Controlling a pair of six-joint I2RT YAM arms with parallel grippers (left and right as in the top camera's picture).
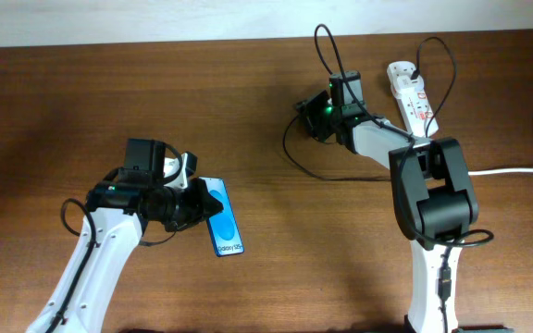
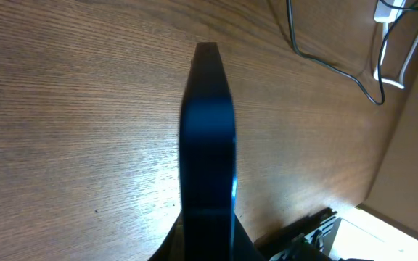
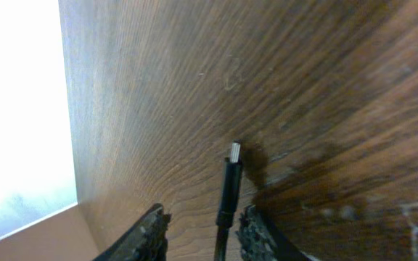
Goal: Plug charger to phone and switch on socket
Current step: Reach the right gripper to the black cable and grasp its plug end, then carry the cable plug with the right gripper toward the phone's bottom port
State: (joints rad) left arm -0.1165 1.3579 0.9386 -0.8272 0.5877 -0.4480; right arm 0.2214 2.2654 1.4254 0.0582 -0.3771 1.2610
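The phone (image 1: pixel 224 225), blue screen up, is held at its left long side by my left gripper (image 1: pixel 200 207), which is shut on it above the table's left middle. In the left wrist view the phone (image 2: pixel 207 138) shows edge-on, sticking out from the jaws (image 2: pixel 207 243). My right gripper (image 1: pixel 309 111) is low over the table at the back centre. Its fingers (image 3: pixel 202 221) are open, with the charger (image 3: pixel 228 190) lying between them, nearer the right finger, its metal plug tip (image 3: pixel 234 151) pointing away. The white socket (image 1: pixel 413 97) lies at the back right.
The black charger cable (image 1: pixel 290 155) loops across the table beside the right arm and up to the socket. A thick white cord (image 1: pixel 526 168) runs off to the right edge. The socket's end and cables also show in the left wrist view (image 2: pixel 392 14).
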